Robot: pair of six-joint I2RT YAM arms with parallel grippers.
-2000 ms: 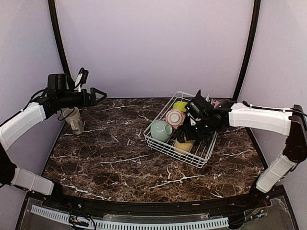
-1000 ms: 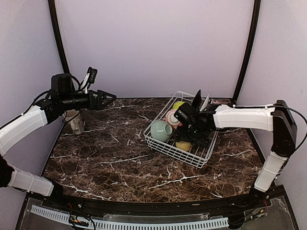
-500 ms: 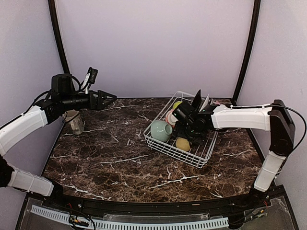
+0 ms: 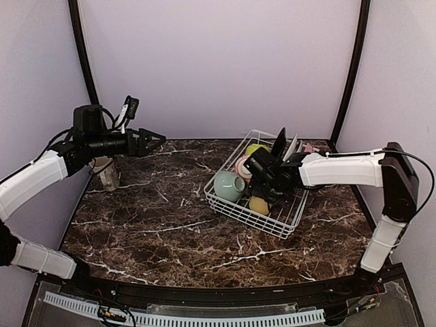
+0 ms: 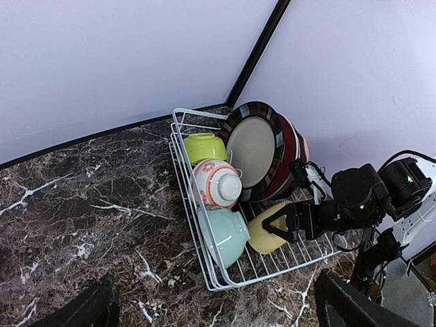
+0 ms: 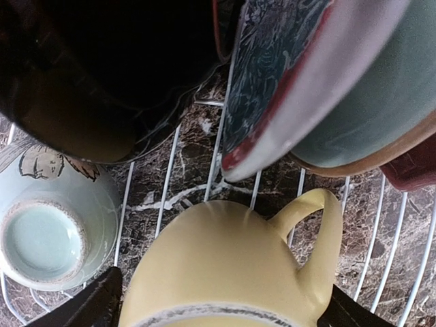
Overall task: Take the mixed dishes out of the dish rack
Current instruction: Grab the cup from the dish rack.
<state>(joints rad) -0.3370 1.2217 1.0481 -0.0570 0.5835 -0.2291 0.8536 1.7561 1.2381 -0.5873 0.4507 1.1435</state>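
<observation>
two grippers, and you have both of them spread. nearest you is the dark marble table (image 4: 157,225). past it, right of centre, the dish rack (image 4: 276,227) sits at an angle. your right gripper (image 6: 214,306) is down inside the rack's near end. its fingers (image 6: 88,303) stand wide on either side of the yellow mug (image 6: 218,272), which lies on its side on the grid with its handle next to the right finger (whether either pad touches the mug, you cannot tell from these views).

just left of the mug the mint bowl (image 5: 228,235) lies tipped over with its foot showing. behind it comes the pink-striped bowl (image 5: 216,184), then the lime bowl (image 5: 204,146) in the far corner. the plates (image 5: 262,150) stand on edge beside those bowls, leaning together. the front one is cream with a dark striped rim.

at the far left a beige mug (image 4: 105,174) stands on the table. your left gripper (image 4: 153,141) hangs above and beyond it, well off the surface and pointed toward the rack, with its fingers wide apart.
</observation>
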